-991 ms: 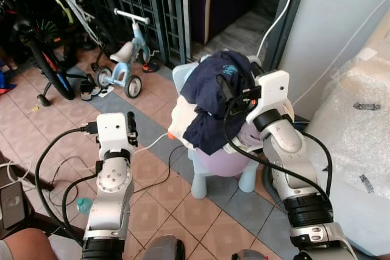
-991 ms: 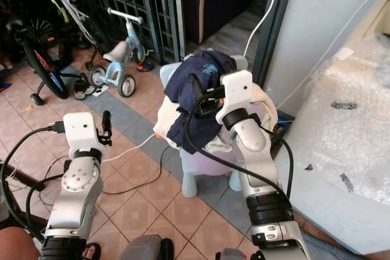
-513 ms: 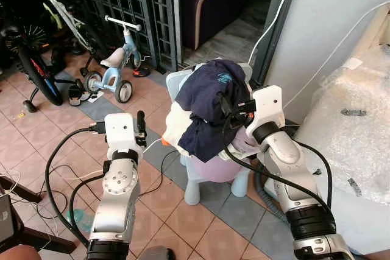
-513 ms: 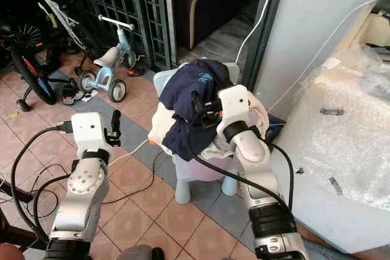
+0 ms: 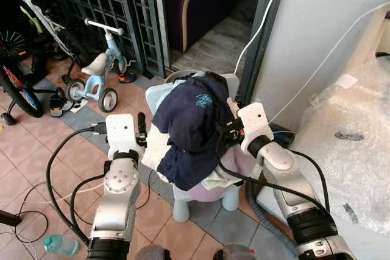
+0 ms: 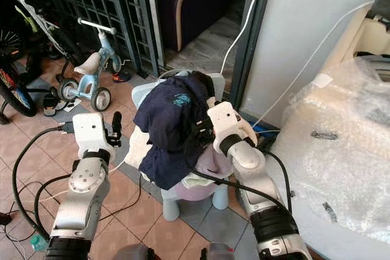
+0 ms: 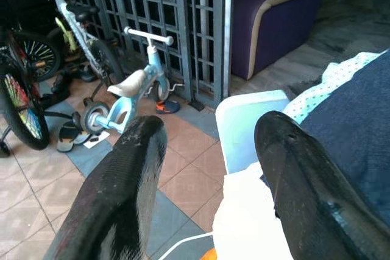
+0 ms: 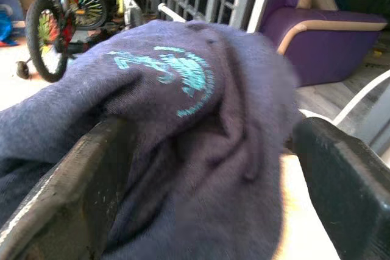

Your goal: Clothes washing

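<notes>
A small blue tricycle (image 5: 100, 80) stands by the grille at the far left. The left hand (image 5: 141, 127) hovers with fingers apart, just beside the clothes pile's left edge. A navy garment (image 5: 192, 127) drapes the pile on the pale chair (image 5: 180, 202). The right hand (image 8: 201, 144), fingers spread, straddles that garment.

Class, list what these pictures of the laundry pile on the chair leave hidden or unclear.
- Chair seat: eye views, covered by the navy garment and pale clothes.
- Right gripper fingertips: eye views, buried against the garment.
- Garment's logo wording: right wrist view, too stylized to read.
</notes>
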### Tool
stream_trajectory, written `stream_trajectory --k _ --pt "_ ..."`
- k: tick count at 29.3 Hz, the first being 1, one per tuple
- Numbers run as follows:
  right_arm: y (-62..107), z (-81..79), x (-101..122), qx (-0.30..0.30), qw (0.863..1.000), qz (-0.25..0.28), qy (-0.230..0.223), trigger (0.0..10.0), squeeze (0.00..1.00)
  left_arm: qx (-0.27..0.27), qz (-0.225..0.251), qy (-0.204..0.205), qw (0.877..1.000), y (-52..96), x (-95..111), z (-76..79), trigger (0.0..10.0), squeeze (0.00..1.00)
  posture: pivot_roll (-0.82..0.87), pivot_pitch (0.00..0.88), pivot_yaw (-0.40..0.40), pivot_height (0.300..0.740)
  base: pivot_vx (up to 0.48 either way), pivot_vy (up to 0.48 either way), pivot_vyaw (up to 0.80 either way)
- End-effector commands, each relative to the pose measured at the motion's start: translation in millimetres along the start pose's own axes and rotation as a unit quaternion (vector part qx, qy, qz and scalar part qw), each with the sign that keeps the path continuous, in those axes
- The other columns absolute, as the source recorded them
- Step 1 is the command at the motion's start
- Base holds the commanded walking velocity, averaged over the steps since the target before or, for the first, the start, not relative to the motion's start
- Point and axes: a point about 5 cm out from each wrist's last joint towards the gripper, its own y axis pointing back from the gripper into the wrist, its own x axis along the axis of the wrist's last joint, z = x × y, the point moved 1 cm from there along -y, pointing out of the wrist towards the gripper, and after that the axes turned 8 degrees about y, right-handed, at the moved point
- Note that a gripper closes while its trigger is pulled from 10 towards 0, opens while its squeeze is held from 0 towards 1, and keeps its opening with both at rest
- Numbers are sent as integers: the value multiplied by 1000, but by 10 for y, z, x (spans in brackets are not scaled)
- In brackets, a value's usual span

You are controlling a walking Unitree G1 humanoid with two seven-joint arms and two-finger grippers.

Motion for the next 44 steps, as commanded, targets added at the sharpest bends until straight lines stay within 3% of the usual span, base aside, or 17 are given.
stream_trajectory --k 1,6,9,15,19,26,30,31,32,33,38,44 --pt "-23 -90 13 22 1000 -1 0 10000 0 18 -10 1 1000 13 -30 -55 10000 0 5 74 19 740 0 0 0" --pt "-21 -50 104 15 999 26 -17 10000 0 22 -12 2 1000 28 -34 -54 10000 0 23 75 -10 740 0 0 0" --pt "-35 71 207 2 998 53 -15 10000 0 42 -8 9 999 73 -35 -76 10000 0 74 69 -70 740 0 0 0" --pt "-107 135 214 -11 999 51 -16 10000 0 77 -5 13 997 149 -49 -169 10000 0 140 74 -136 740 0 0 0" --pt "-169 72 241 -9 999 51 -15 10000 0 94 -6 14 995 145 -58 -224 10000 0 135 74 -142 740 0 0 0" --pt "-193 21 320 -13 998 55 -14 10000 0 69 15 -15 997 22 52 -193 10000 0 87 83 -101 740 0 0 0" --pt "-183 -35 246 -12 998 37 -41 10000 0 64 8 -19 998 -16 53 -202 10000 0 65 92 -60 740 0 0 0" --pt "-182 -80 205 -6 998 26 -56 8431 0 62 4 -20 998 -10 38 -202 10000 0 63 92 -57 740 0 0 0" --pt "-180 -120 155 3 999 13 -49 1451 0 59 1 -21 998 -2 28 -195 10000 0 59 95 -50 740 0 0 0" --pt "-168 -217 30 27 998 -26 -49 0 0 57 -4 -22 998 14 8 -182 10000 0 60 93 -44 740 0 0 0" --pt "-173 -324 6 45 997 -29 -49 0 0 53 -7 -24 998 2 1 -174 10000 0 62 90 -42 740 0 0 0" --pt "-202 -302 7 38 997 -33 -52 0 0 54 -3 -25 998 -38 29 -183 10000 0 65 86 -41 740 0 0 0"
